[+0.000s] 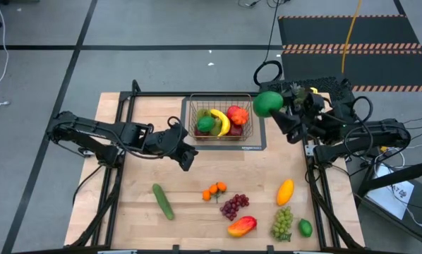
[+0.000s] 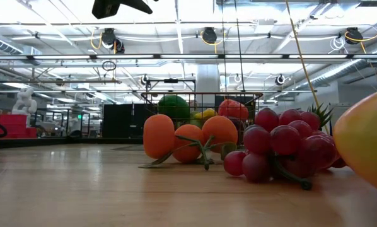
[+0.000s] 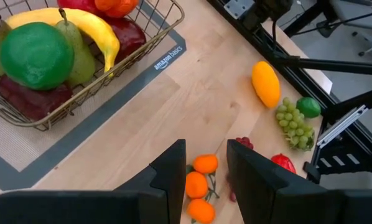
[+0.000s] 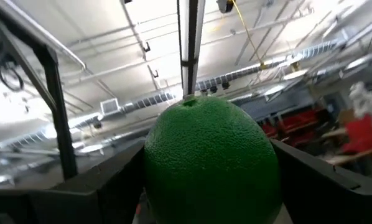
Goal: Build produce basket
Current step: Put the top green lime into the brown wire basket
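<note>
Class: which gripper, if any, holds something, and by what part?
The right gripper holds a round green fruit by its opposite sides. The left gripper holds nothing.

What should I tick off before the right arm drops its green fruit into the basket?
1. Grip: the right claw is shut on the round green fruit, a finger on each side. Ok.
2. Position: in the high view the fruit hangs just right of the basket, not above its opening. Not ok.
3. Room inside: the basket already holds a banana, a green fruit and red pieces; free space looks tight. Cannot tell.
4. Left arm: the left claw, empty and slightly open, sits left of and in front of the basket, clear of the drop. Ok.
5. Remaining produce: cucumber, oranges, purple grapes lie on the table. Ok.
</note>
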`<state>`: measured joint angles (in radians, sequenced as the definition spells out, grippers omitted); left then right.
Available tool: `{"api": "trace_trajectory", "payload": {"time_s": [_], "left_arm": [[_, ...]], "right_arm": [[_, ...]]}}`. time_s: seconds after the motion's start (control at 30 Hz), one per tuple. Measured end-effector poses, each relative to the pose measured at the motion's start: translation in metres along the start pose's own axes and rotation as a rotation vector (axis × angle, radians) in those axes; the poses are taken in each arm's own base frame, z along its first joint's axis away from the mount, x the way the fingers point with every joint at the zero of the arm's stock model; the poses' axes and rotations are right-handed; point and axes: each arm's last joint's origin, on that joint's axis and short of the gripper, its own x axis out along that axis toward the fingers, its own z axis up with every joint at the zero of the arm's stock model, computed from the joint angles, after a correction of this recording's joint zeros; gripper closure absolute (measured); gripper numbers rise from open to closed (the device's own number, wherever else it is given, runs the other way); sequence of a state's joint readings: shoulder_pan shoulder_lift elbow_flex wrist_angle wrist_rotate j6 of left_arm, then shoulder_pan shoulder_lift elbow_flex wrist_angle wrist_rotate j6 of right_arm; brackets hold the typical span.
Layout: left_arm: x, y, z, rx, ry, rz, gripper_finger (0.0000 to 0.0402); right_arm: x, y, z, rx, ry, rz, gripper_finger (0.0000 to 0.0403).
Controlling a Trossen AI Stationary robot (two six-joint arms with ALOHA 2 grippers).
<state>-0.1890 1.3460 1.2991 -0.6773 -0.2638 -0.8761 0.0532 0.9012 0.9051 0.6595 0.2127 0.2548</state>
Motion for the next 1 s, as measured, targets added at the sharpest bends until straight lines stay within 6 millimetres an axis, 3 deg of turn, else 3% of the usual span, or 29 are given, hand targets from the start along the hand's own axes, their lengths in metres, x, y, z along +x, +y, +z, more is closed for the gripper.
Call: {"api": "trace_trajectory", "payload": {"time_s": [0.3, 0.6, 0.8, 1.0], "left_arm": [[0.0, 0.0, 0.0, 0.063, -0.001, 0.0, 0.0284], [0.0, 0.0, 0.0, 0.067, -0.001, 0.0, 0.0284], [0.0, 0.0, 0.0, 0.069, -0.001, 0.0, 0.0284], [0.0, 0.0, -0.001, 0.029, 0.029, -0.019, 0.0284]], "right_arm": [[0.0, -0.002, -0.009, 0.242, 0.086, -0.035, 0.0094], [-0.003, -0.007, -0.024, 0.631, 0.214, -0.142, 0.0094], [-0.001, -0.009, -0.035, 0.761, 0.263, -0.206, 0.0094], [0.004, -0.012, -0.049, 0.765, 0.284, -0.256, 0.0094]]}}
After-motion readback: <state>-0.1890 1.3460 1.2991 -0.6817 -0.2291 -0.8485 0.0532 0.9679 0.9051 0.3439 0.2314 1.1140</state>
